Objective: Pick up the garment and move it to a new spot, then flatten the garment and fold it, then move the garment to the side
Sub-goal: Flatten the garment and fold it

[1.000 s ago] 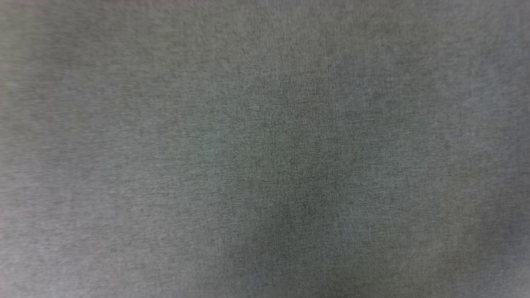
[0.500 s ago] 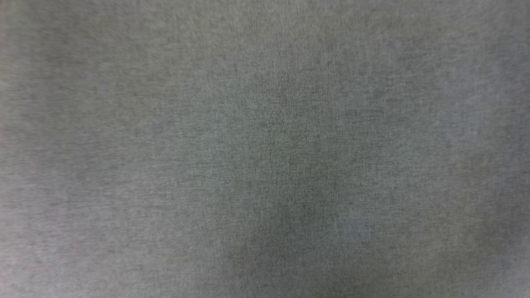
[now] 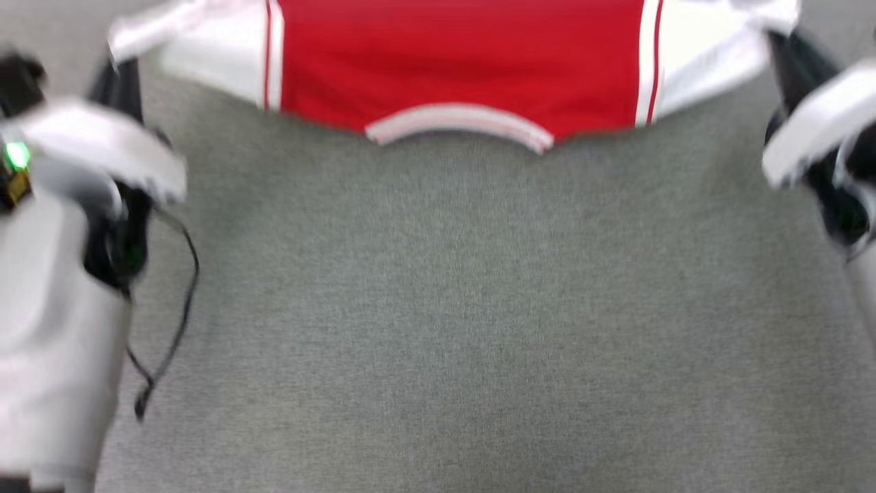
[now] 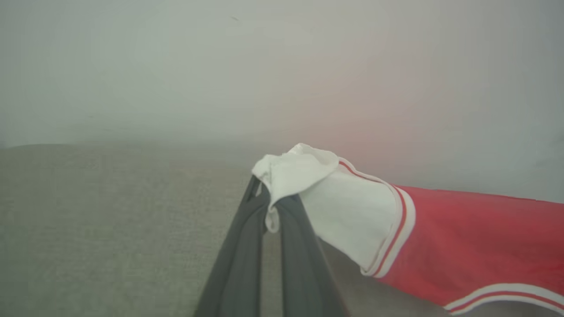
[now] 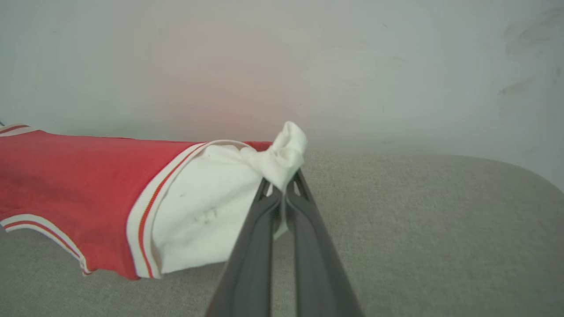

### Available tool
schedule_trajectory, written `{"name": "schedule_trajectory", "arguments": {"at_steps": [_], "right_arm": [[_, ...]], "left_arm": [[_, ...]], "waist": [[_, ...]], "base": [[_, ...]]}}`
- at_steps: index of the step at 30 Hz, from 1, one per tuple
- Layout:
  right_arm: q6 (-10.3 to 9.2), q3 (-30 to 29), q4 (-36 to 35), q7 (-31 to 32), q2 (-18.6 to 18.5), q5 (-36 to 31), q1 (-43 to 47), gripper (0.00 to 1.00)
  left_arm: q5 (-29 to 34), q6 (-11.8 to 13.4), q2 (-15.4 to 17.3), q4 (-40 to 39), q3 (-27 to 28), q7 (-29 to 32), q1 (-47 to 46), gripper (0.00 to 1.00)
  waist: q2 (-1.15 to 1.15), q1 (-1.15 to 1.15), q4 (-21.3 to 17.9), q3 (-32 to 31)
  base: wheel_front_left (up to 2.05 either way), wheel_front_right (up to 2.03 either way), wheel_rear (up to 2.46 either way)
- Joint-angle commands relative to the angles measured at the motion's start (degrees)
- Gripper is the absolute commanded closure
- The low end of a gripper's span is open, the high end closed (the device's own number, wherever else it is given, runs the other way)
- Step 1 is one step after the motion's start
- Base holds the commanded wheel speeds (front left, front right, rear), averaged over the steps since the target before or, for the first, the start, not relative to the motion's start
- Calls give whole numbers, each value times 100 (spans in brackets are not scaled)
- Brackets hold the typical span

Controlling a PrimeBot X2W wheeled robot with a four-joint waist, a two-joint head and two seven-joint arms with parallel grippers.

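The shirt [image 3: 458, 61] is red with white sleeves [image 4: 348, 215] and red-and-white striped trim [image 4: 398, 229]. The worktop [image 3: 438, 308] is flecked grey. The left tool [image 4: 269, 207] and right tool [image 5: 284, 189] are dark grey, and the wall [image 5: 352, 66] is pale.

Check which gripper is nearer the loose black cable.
Left. The left gripper holds the garment close to the cable hanging off its arm; the right gripper holds the garment's opposite end, far across.

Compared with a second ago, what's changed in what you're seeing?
The head camera has moved: a second ago it faced the grey surface up close; now it takes in the garment, stretched between the left gripper and the right gripper, both shut on it. Whether the garment itself moved, I can't tell. The grey surface looks unchanged.
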Motion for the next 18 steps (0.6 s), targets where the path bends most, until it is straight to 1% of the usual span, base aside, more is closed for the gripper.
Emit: {"name": "schedule_trajectory", "arguments": {"at_steps": [1,5,10,15,18], "right_arm": [[-6,-34,-118,-47,-73,15,305,100],[-6,-203,-526,-84,-164,27,1222,100],[-7,-637,-1173,26,-181,-162,2389,100],[-8,-1312,-2012,406,-1,-447,3671,100],[-8,-1865,-2531,811,234,-630,4488,100]], "left_arm": [[-34,80,61,-167,47,-83,326,100],[-122,336,140,-796,150,-185,1423,100],[-232,779,217,-1742,267,-188,2841,100],[-312,1282,256,-2734,332,-33,4102,100],[-366,1519,318,-3243,352,137,4756,100]], "waist": [[0,0,68,-496],[0,0,64,-820],[0,0,31,-1187],[0,0,59,-1386],[0,0,113,-1530]], "base": [[0,0,0],[0,0,0],[0,0,0],[0,0,0],[0,0,0]]}}
